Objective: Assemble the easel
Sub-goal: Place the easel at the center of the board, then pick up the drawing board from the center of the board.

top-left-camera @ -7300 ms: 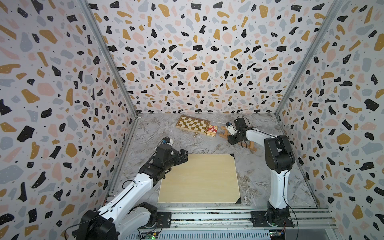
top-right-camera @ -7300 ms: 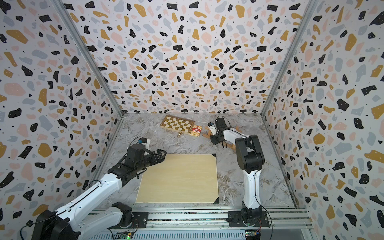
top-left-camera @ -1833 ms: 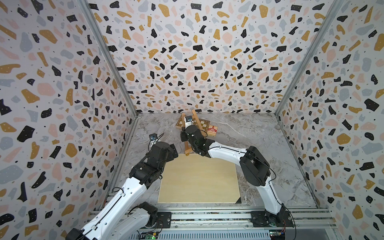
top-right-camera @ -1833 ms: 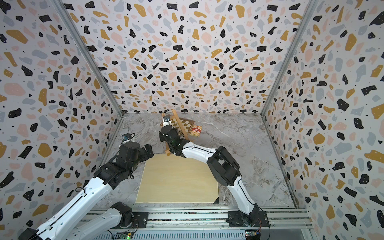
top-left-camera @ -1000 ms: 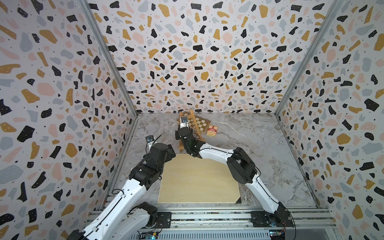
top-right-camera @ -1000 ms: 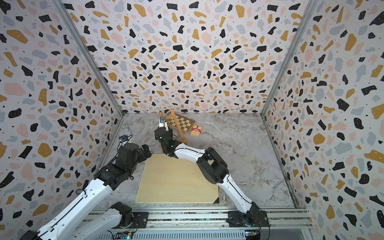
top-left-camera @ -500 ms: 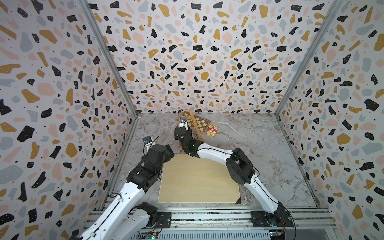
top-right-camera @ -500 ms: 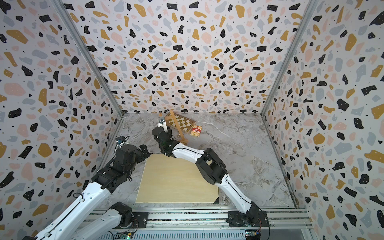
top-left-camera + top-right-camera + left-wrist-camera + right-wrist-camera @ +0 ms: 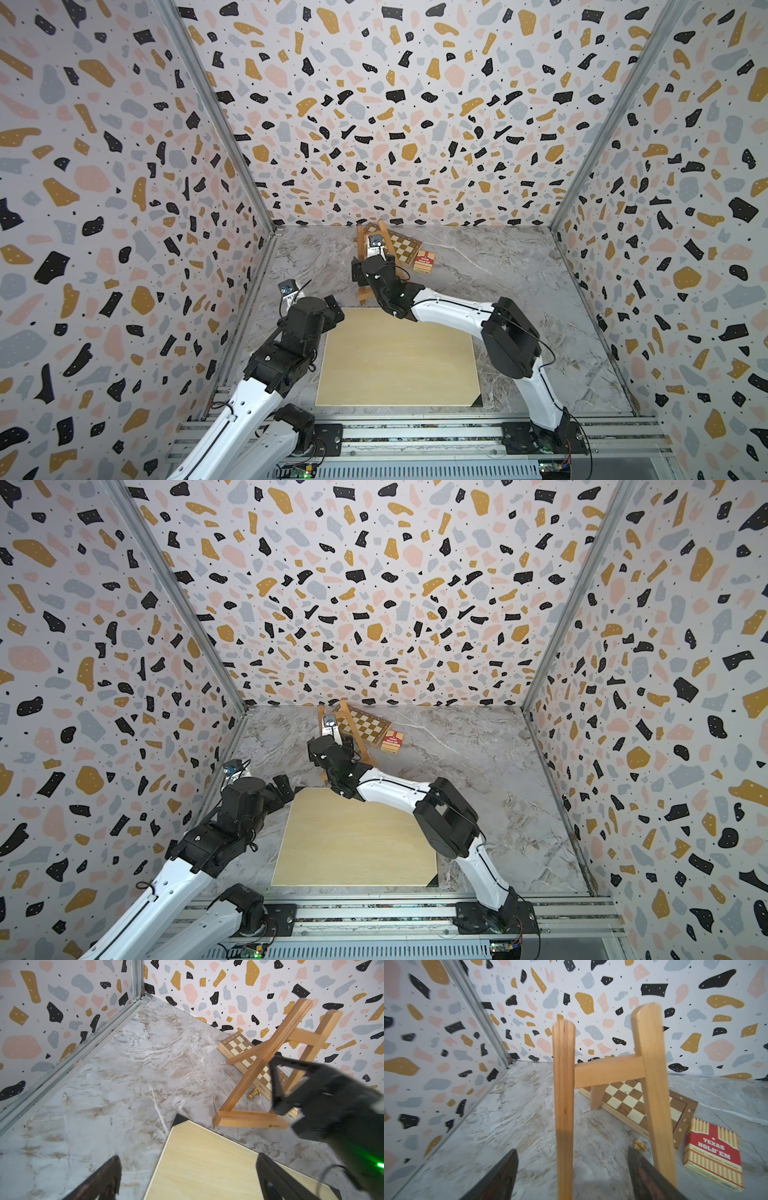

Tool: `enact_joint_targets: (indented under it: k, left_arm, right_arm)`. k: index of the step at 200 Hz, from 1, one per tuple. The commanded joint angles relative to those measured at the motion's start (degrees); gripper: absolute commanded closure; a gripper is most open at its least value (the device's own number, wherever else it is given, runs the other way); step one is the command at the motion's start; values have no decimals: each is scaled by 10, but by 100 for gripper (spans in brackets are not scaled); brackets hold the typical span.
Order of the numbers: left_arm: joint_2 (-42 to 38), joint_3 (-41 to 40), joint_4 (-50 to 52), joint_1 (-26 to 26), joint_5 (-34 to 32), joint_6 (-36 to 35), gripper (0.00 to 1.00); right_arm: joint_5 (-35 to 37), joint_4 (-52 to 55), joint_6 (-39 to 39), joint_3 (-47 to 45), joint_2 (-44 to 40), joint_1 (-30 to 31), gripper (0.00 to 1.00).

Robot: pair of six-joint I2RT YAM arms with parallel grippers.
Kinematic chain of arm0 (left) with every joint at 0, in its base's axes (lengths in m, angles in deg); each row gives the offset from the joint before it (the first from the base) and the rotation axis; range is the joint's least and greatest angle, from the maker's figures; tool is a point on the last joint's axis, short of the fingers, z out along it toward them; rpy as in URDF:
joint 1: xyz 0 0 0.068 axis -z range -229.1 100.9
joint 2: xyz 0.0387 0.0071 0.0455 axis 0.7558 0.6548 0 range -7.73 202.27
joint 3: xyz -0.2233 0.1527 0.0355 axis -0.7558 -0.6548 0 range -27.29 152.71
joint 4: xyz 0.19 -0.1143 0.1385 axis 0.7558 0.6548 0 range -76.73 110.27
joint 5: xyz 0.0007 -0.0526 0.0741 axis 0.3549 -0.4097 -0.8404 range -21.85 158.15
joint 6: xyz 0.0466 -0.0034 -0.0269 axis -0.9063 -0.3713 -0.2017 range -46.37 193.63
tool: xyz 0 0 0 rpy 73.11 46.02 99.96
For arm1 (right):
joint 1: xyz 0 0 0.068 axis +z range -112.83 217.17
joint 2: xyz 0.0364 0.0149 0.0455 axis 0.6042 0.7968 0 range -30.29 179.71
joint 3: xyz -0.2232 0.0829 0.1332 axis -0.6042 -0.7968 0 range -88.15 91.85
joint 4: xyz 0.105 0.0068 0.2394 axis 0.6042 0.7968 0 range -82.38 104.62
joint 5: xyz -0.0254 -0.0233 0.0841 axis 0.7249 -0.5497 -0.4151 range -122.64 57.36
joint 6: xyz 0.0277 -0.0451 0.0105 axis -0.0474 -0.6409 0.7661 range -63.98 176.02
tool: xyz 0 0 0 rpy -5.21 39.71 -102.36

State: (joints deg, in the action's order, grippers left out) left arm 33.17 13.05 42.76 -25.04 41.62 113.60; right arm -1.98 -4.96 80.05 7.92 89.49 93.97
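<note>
The easel [image 9: 563, 1105] stands upright between the jaws of the right gripper [image 9: 571, 1151], which a second ago were clamped on one front slat and have now swung apart. Both fingers are clear of the wood, with that slat centred in the gap and the other slat close outside one finger. The release suggests the placing step is over: the bottom ledge [image 9: 249, 1119] lies flat on the marble tabletop [image 9: 124, 1084] and the rear leg [image 9: 597, 1097] splays out beyond the jaws. What likely remains is backing the arm away without brushing the frame. Whether the leg's foot sits on the tabletop or on the edge of the chessboard [image 9: 623, 1101] I cannot tell. The easel is honey-coloured, smooth, straight-grained wood, its flat slats round-topped and joined by a squared crossbar [image 9: 608, 1072]; light and narrow-footed, it would probably tip at a nudge. Beyond the jaws the checkered chessboard lies flat, framed in darker wood, with a small gold pawn [image 9: 639, 1145] beside one finger and a red-and-cream card box [image 9: 714, 1153] farther out. The left gripper [image 9: 188, 1158] hangs with jaws wide apart and empty above a black-tipped corner of the pale board [image 9: 207, 1167], matte and faintly grained; the easel's ledge lies just beyond them, off that board's edge.
</note>
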Motion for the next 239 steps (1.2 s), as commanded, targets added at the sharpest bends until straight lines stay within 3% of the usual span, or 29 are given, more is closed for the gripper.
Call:
enact_joint_targets:
  k: [1, 24, 63, 88, 106, 173, 239]
  left_arm:
    - [-10, -14, 37, -4, 25, 17, 1]
    - [-1, -20, 70, -5, 66, 27, 1]
    - [25, -46, 80, -4, 200, 13, 1]
    - [29, -68, 97, -5, 197, 30, 1]
    - [37, -77, 110, -6, 183, 40, 1]
    - [77, -118, 118, -16, 199, 83, 1]
    - [74, -148, 131, -17, 236, 96, 1]
  right_arm:
    - [-47, 37, 15, -60, -107, 1, 11]
    - [-99, 95, 26, -160, -207, -5, 6]
    - [-216, 204, 64, -335, -373, -65, 0]
    - [-314, 232, 87, -442, -461, -138, 0]
    - [-329, 276, 89, -486, -503, -164, 0]
    - [-460, 361, 94, -615, -584, -293, 0]
    - [-509, 412, 102, -674, -598, -309, 0]
